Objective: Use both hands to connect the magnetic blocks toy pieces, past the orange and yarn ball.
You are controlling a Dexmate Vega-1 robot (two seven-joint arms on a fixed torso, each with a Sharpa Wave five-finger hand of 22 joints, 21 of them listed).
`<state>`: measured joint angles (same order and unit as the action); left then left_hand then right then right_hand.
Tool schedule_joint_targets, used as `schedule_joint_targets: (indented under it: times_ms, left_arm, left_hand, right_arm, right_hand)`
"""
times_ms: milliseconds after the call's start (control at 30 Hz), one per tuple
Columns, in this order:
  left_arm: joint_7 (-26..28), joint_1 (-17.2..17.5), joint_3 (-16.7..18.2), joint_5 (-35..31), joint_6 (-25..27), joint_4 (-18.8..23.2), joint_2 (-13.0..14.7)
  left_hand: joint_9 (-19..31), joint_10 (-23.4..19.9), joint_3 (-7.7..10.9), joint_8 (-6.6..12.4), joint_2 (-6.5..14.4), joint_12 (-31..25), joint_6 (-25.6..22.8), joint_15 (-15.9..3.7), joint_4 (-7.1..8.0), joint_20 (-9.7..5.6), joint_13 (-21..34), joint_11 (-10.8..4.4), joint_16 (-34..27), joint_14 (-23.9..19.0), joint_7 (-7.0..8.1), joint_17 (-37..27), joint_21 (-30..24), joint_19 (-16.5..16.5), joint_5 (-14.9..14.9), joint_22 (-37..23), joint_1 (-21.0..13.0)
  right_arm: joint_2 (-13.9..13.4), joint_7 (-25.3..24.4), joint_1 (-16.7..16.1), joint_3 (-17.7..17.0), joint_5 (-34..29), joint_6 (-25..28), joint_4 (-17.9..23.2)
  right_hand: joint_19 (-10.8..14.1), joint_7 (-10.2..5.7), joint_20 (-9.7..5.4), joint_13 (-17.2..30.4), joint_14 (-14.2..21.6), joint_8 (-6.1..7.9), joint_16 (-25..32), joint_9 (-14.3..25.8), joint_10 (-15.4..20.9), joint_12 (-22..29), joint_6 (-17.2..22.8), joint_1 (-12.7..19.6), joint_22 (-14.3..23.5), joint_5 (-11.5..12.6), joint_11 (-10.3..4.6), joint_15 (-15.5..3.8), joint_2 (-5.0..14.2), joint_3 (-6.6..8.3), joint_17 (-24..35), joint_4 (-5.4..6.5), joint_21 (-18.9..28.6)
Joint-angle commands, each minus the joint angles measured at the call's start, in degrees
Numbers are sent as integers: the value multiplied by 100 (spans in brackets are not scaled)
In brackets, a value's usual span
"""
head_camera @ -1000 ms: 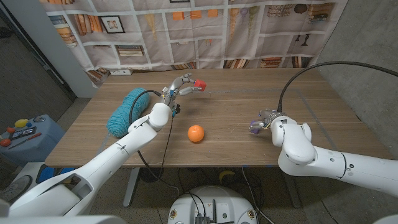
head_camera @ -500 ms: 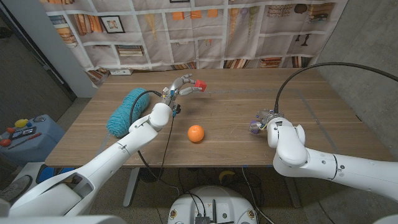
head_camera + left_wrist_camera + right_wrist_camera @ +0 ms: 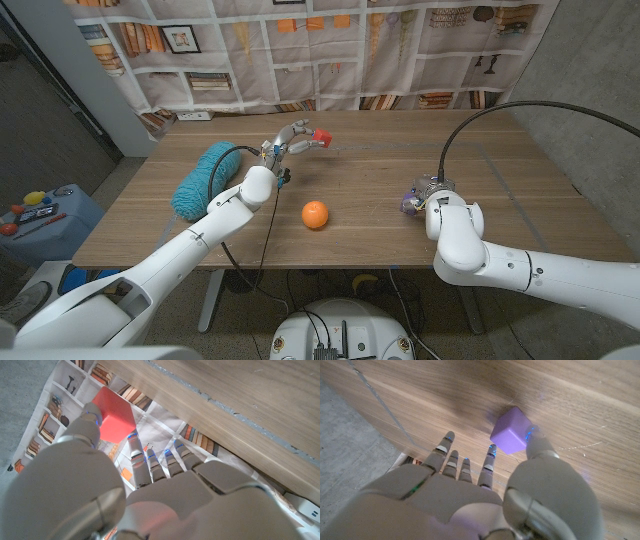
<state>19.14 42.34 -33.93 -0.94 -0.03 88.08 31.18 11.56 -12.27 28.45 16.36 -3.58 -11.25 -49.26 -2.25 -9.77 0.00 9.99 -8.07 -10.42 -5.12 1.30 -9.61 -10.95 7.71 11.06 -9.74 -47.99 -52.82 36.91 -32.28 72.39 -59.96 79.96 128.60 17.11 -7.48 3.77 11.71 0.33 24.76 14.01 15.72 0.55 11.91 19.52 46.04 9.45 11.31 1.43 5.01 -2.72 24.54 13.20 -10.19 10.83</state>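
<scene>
Purple block (image 3: 512,437) resting at right hand's (image 3: 470,495) open fingertips on table (image 3: 570,405).

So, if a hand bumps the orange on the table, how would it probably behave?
The orange looks round and smooth and lies free on the bare wooden table, so a bump would probably set it rolling. Nothing stands close beside it to stop it. It seems firm rather than soft, so it would likely keep its shape when gripped, though the smooth skin might slip.

No legible text, label, brand, number or sign anywhere in these views.
</scene>
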Motion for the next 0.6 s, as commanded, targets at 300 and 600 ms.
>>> schedule_joint_targets:
  times_ms: [300,600]
  left_arm:
    - [-14,30,2,23,29,39,23]
    - [-13,62,8,31,20,64,38]
  left_hand:
    - [36,-39,-47,51,90,13,-543,13,13,20,17,-5,6,-31,313,-18,4,49,57,-10,-63]
    - [41,-55,-61,56,103,9,-578,11,12,17,17,-9,5,-36,326,-18,5,49,59,-10,-74]
  right_arm:
    - [256,486,-471,-336,-1135,-244,-287]
    - [552,437,-1177,-1103,-1627,-681,-414]
  right_hand:
    - [216,-232,-58,20,196,447,99,119,247,75,682,289,9,-48,-86,-100,-3,53,66,20,43]
    - [401,-466,-159,14,413,930,204,246,540,104,1416,512,9,-62,-202,-286,69,70,125,40,45]
